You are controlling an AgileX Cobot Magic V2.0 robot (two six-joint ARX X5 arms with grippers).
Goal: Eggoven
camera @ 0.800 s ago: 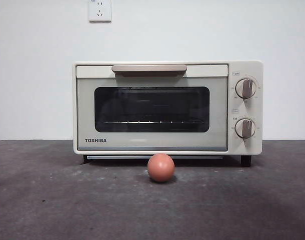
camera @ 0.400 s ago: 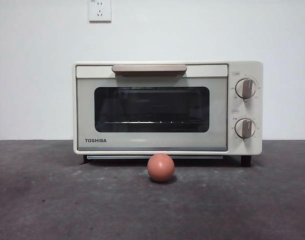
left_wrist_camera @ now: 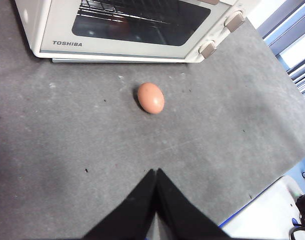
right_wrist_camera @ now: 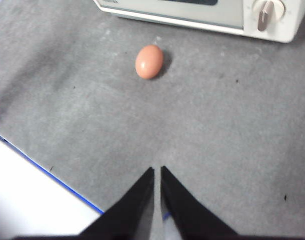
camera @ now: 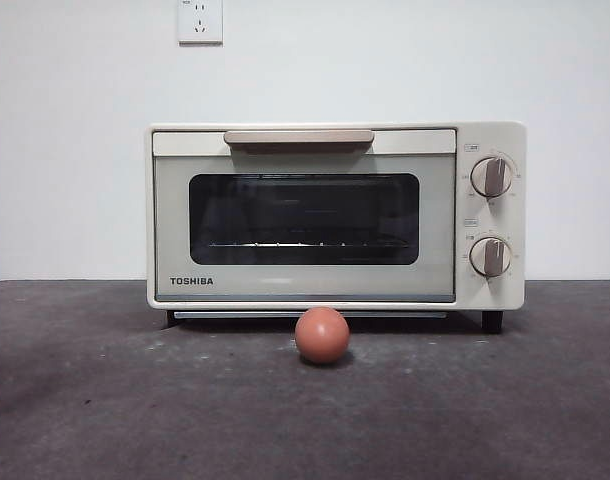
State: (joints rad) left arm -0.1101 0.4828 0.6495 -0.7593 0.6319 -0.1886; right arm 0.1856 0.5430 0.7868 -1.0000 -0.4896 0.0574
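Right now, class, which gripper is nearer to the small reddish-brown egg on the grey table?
Neither, clearly. The left gripper and right gripper both hang back from the small reddish-brown egg, jaws shut, at similar gaps in their wrist views, touching nothing.

Table, wall and socket

We see a dark grey table (camera: 105, 410) with small specks, running back to a plain white wall (camera: 65, 150); a white socket (camera: 200, 20) sits high on that wall.
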